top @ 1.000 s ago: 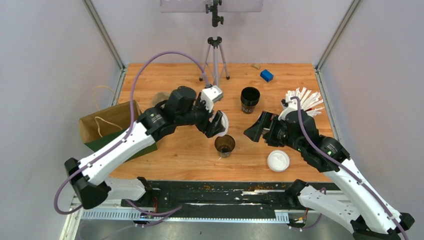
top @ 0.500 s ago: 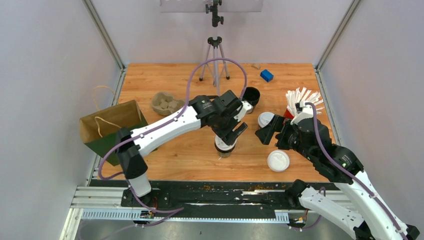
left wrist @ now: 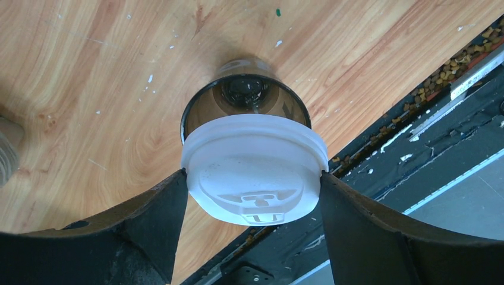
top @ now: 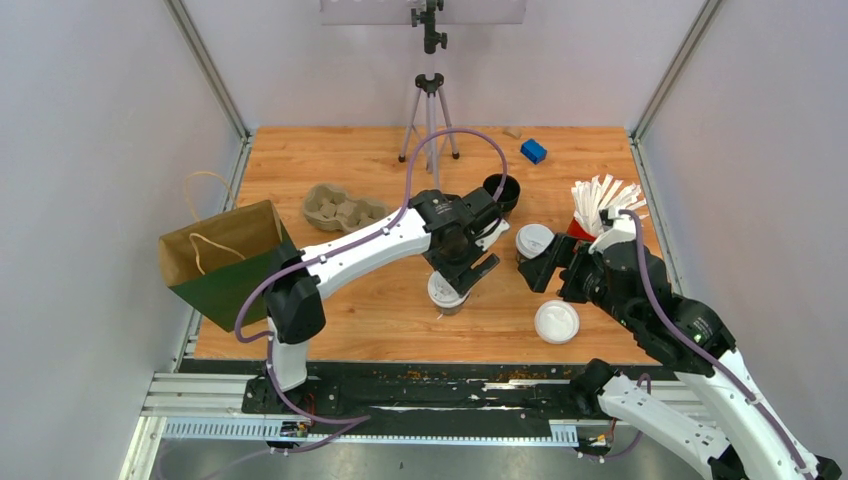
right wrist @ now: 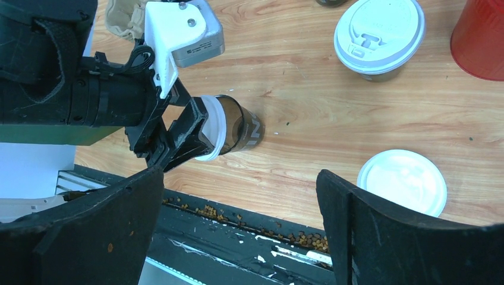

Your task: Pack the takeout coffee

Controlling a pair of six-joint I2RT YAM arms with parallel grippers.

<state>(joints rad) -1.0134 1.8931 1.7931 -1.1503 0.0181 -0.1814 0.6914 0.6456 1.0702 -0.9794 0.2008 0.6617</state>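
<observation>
The wood-grain tabletop (top: pixel 330 160), flecked with white specks, sits inside pale walls (top: pixel 100 150) with metal corner posts (top: pixel 205 65). Brown crumbs lie along the black rail (top: pixel 450 378) at its near edge. Near the front middle, the left tool (left wrist: pixel 252 175) is clenched on a white lid (left wrist: pixel 254 157), held at the mouth of an open coffee cup (left wrist: pixel 243 104) that stands on the wood. Whether the lid is seated I cannot tell. The right tool (right wrist: pixel 239 173) hangs released and empty. Just beyond it stands the lidded coffee cup (top: pixel 533 240), with a loose lid (top: pixel 556 321) nearer the edge. A paper bag (top: pixel 225 262) stands at the left, a cardboard cup carrier (top: pixel 342 208) behind it, and a tripod (top: pixel 430 110) at the back.
</observation>
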